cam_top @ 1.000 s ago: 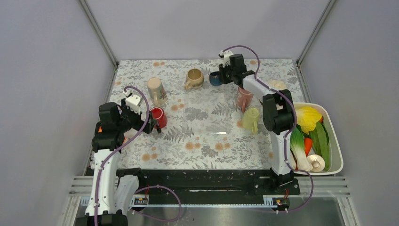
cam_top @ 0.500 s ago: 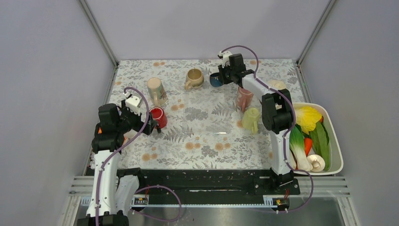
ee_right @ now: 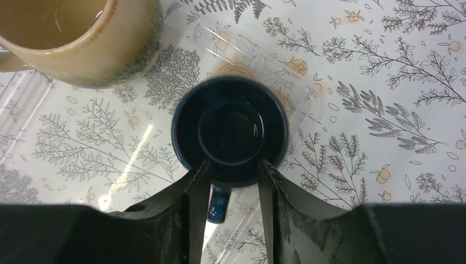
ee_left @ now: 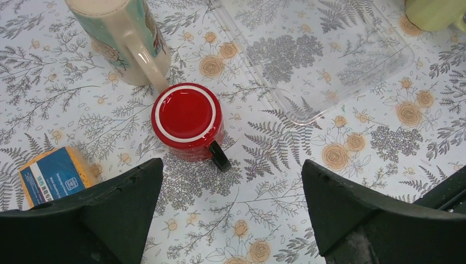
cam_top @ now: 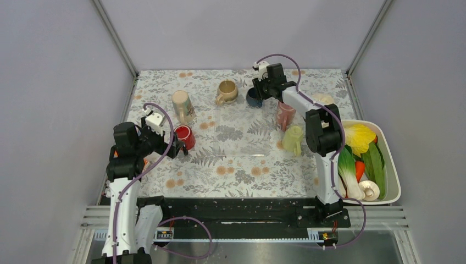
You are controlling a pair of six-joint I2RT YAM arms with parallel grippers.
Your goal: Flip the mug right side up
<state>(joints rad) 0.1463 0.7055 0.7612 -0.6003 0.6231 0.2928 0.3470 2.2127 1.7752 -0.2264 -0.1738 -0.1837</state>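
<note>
Only slightly parted, the right gripper point(ee_right: 234, 165) straddles the handle point(ee_right: 218, 204) of the navy mug point(ee_right: 231, 126).

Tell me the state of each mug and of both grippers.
blue mug: upright, mouth up.
red mug: upside down, base up.
tan mug: upright, empty.
tall mug: standing, which end is up unclear.
green mug: unclear.
pink cup: partly hidden by the arm, unclear.
left gripper: open, holding nothing.
right gripper: open, astride the blue mug's handle.

Tall mug point(ee_left: 118, 38) crowds red mug's point(ee_left: 187, 118) far side — right flank open.
</note>
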